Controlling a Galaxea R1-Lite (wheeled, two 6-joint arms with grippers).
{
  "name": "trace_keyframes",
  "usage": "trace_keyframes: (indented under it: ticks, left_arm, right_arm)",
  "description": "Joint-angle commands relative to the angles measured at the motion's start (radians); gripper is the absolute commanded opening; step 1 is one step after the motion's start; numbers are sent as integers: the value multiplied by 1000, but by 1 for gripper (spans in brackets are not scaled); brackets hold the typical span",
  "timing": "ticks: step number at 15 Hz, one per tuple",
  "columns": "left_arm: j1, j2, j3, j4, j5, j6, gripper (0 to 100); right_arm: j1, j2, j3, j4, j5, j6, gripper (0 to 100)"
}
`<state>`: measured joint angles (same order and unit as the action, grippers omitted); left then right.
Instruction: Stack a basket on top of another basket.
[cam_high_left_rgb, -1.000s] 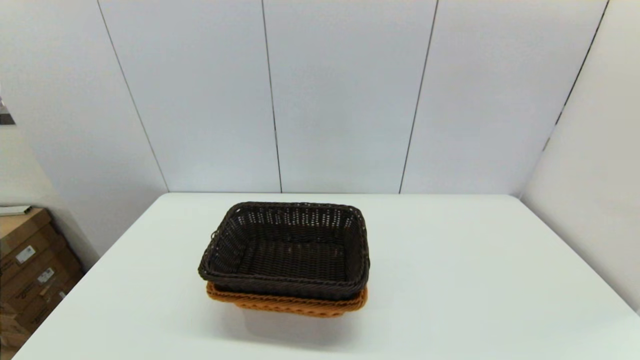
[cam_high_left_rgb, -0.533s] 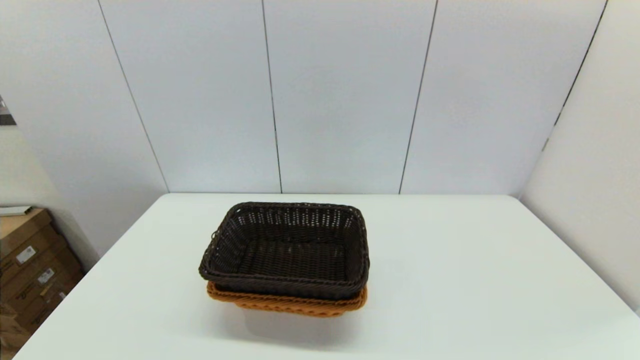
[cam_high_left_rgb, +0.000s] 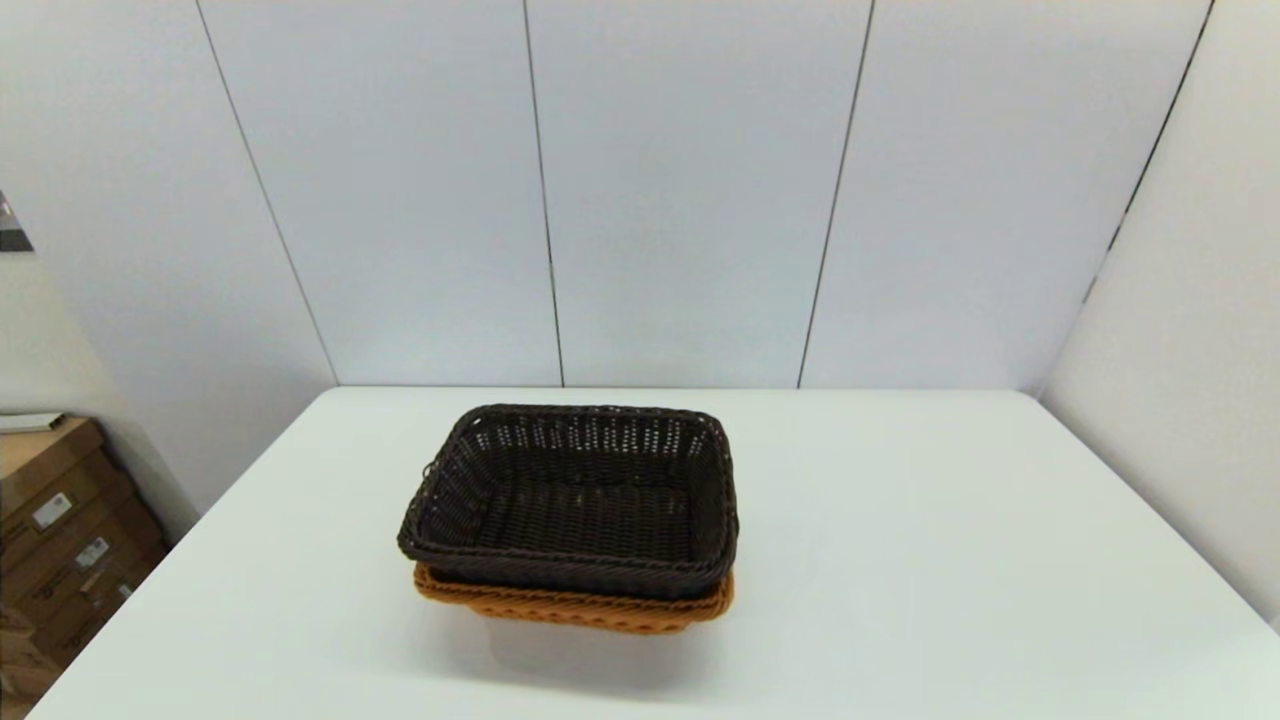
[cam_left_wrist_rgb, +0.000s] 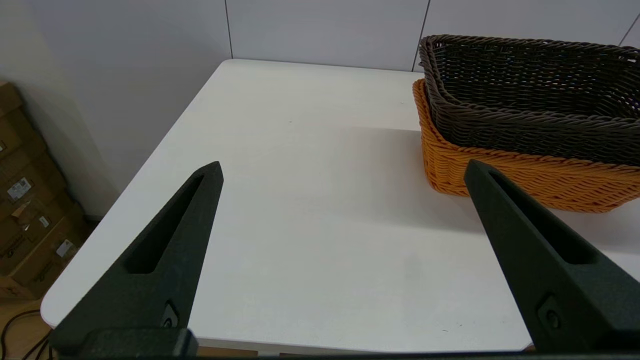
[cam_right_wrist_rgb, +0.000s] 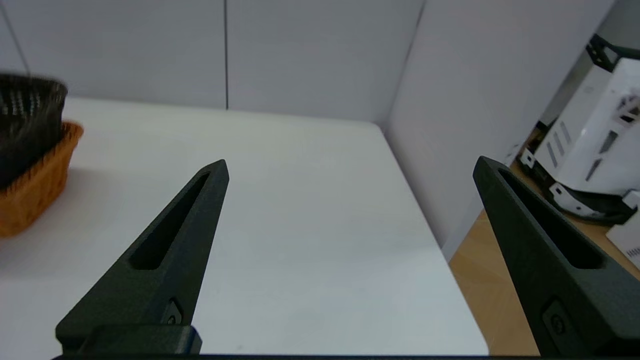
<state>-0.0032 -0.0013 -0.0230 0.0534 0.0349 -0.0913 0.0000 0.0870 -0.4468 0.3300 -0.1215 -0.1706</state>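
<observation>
**Q:** Where are the two baskets?

**A:** The dark brown basket sits nested inside the orange-tan basket, near the middle of the white table. Only the orange rim and a strip of its woven side show beneath the dark one. From the left wrist view the dark basket sits level, its braided rim just above the orange rim.

**Q:** Has anything changed in the last second?

**A:** Nothing among the things. The baskets lie exactly where they lay a second ago, and no arm appears in the head view then or now. That stillness suggests the stack is settled and the task looks complete.

**Q:** What are the grippers doing?

**A:** Both are pulled back to the near edge of the table. The left gripper has its fingers spread wide and holds nothing; the stacked baskets are off to one side of it, apart from the fingers. The right gripper is likewise spread wide and empty, well apart from the baskets, which only just show at the border of its view.

**Q:** Any writing or brands to read?

**A:** None legible. Cardboard boxes beside the table on the robot's left carry small white labels, too small to read. A white machine stands on the floor at the right, with no readable marking.
</observation>
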Motion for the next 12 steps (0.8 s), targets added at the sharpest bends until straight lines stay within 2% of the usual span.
trace_keyframes:
  ticks: [1,3,6,7,8,9,12]
  left_arm:
    - [0,0,0,0,0,-1,100]
    - [0,0,0,0,0,-1,100]
    - [0,0,0,0,0,-1,100]
    - [0,0,0,0,0,-1,100]
    - [0,0,0,0,0,-1,100]
    - [0,0,0,0,0,-1,100]
    - [0,0,0,0,0,-1,100]
  right_arm:
    - [2,-89,286,-255,20,-6,100]
    - [3,-89,428,-405,14,7,100]
    - [2,-89,427,-405,20,66,100]
    - [2,-89,427,-394,37,86,100]
    - [2,-89,435,-384,98,138,100]
    - [3,-89,445,-339,131,161,100]
    - [3,-89,438,-313,121,163,100]
